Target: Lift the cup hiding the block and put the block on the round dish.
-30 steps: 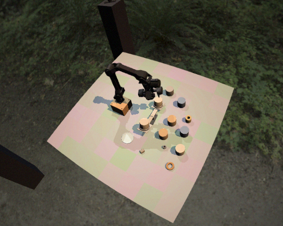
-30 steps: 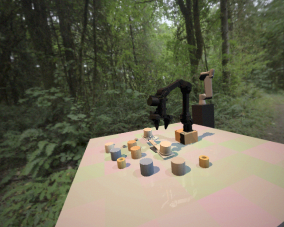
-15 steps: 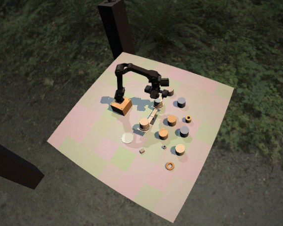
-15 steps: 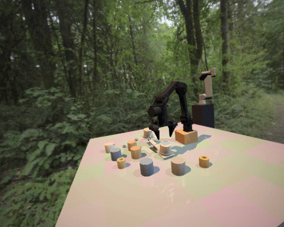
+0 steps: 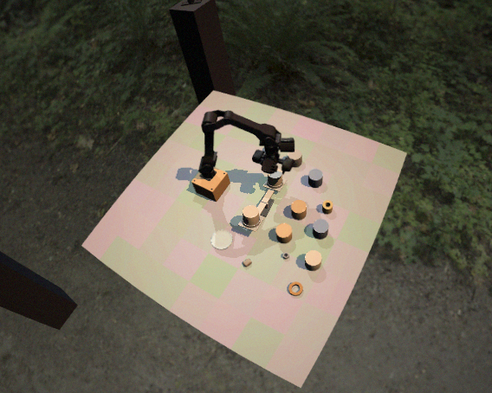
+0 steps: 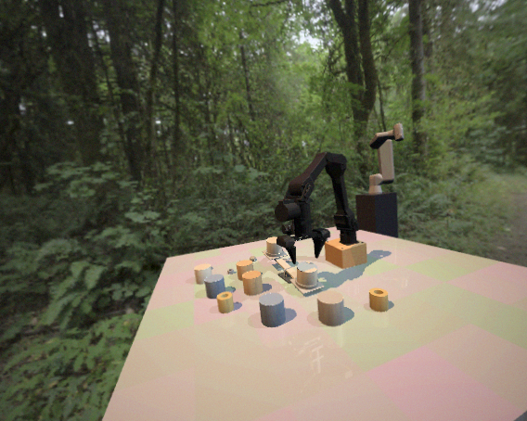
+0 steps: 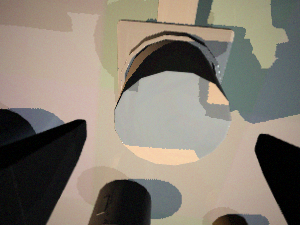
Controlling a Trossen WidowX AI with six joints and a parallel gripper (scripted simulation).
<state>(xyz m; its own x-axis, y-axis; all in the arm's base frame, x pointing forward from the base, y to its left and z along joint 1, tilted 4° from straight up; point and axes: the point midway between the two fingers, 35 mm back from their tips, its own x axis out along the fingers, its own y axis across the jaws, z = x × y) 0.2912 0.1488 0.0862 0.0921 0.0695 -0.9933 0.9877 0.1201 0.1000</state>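
My gripper [image 5: 274, 170] [image 6: 306, 260] [image 7: 171, 134] is open and empty, pointing down, its fingers apart above one pale cup [image 5: 275, 178] [image 6: 307, 276] [image 7: 172, 111], the one farther from the dish. Its fingertips look to be at or just above the cup's top. The cup stands upright on one end of the balance [image 5: 268, 199] [image 6: 283, 265] [image 7: 176, 10]. The other pale cup [image 5: 250, 215] [image 6: 274, 247] stands upright on the opposite end. I cannot tell which end is lower. The white round dish [image 5: 221, 240] bears nothing. No block shows; under the cups is hidden.
Loose cylinders stand beyond the balance: grey [image 5: 315, 178] [image 6: 272, 310], orange [image 5: 299, 209] [image 6: 252, 283] and tan [image 5: 313, 260] [image 6: 330, 308] ones. A tan cylinder and a hollow orange one [image 6: 379, 299] are near the gripper's side. An orange ring [image 5: 295, 288] and small pieces lie farther off.
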